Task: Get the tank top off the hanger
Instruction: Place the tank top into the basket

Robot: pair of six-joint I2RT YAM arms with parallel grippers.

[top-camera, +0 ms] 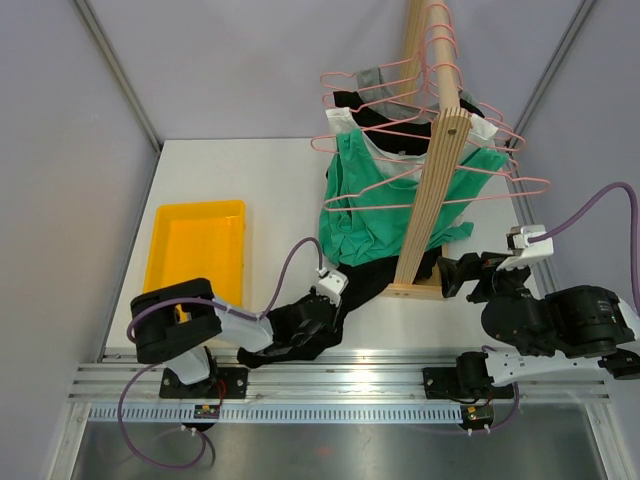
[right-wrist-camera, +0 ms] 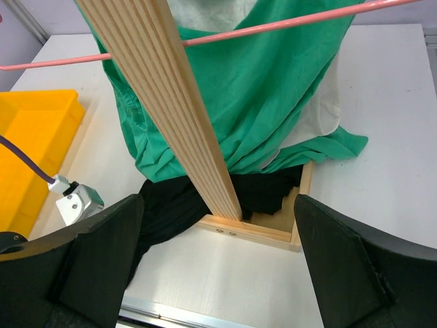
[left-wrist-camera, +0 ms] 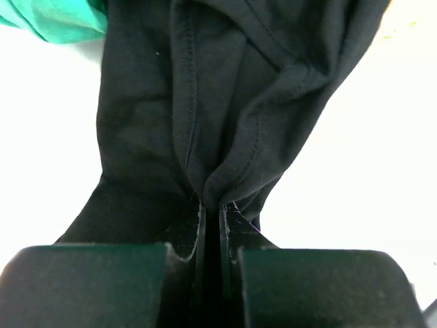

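A black tank top lies off the pink hangers, on the table and across the wooden rack's base, partly under a green top. My left gripper is shut on the black top's middle and holds it stretched toward the near left. In the left wrist view the black cloth is pinched between the fingers of the left gripper. My right gripper is open and empty, just in front of the rack's base. Its wide-apart fingers frame the black top and the green top.
A yellow bin stands at the left of the table and also shows in the right wrist view. White and grey garments hang further back on the rack. The rack's slanted post crosses in front of the right gripper.
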